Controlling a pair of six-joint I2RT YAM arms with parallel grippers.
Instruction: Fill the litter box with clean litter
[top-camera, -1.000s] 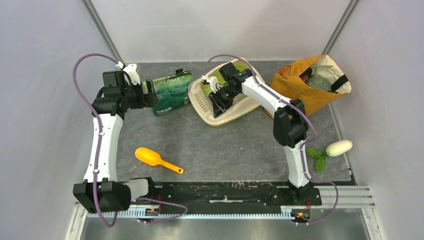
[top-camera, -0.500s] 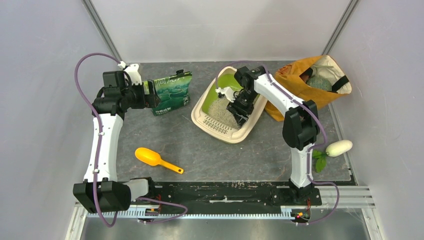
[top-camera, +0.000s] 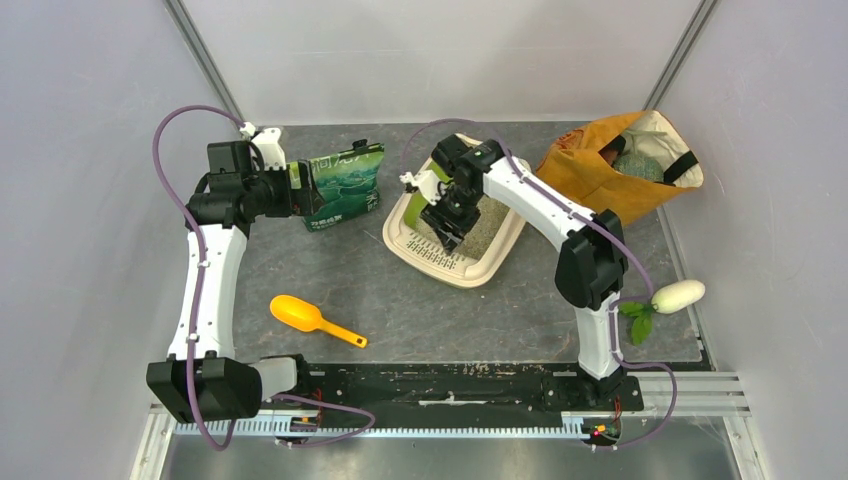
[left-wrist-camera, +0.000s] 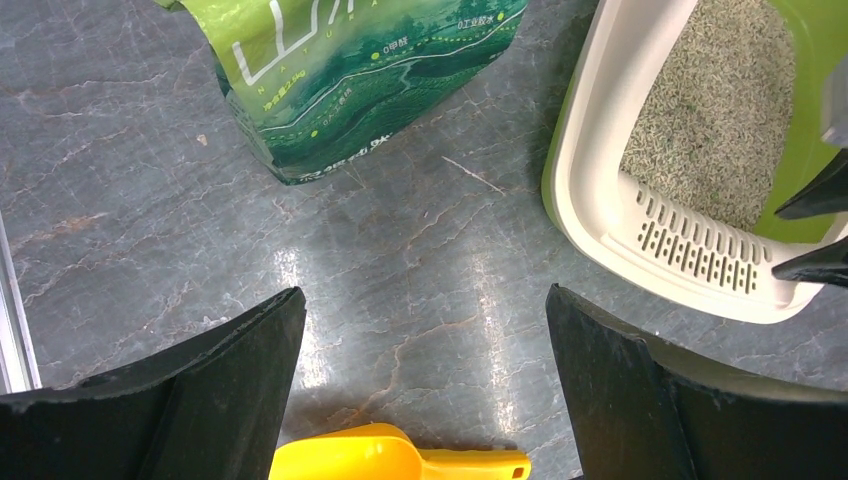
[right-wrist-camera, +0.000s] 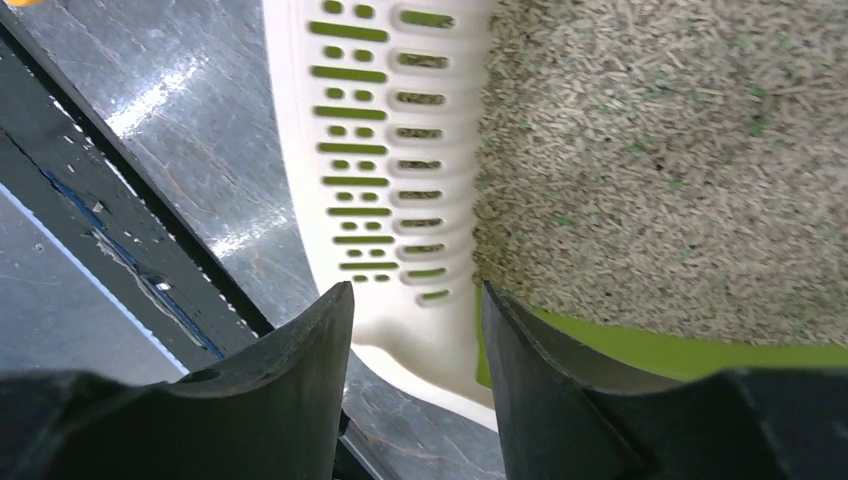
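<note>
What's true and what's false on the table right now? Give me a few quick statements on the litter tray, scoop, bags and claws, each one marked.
1. The beige-rimmed, lime-green plastic litter box has pale sandy litter granules in it. True.
2. The yellow-orange plastic scoop lies inside the box. False: it lies on the grey table, apart from the box, nearer the left arm.
3. The left claw is open and holds nothing. True.
4. The right claw grips the green printed litter bag. False: that bag is by the left arm; the right claw is at the box's slotted beige grate.
5. The white radish-shaped toy sits in the orange fabric bag. False: it lies on the table near the right edge.
</note>
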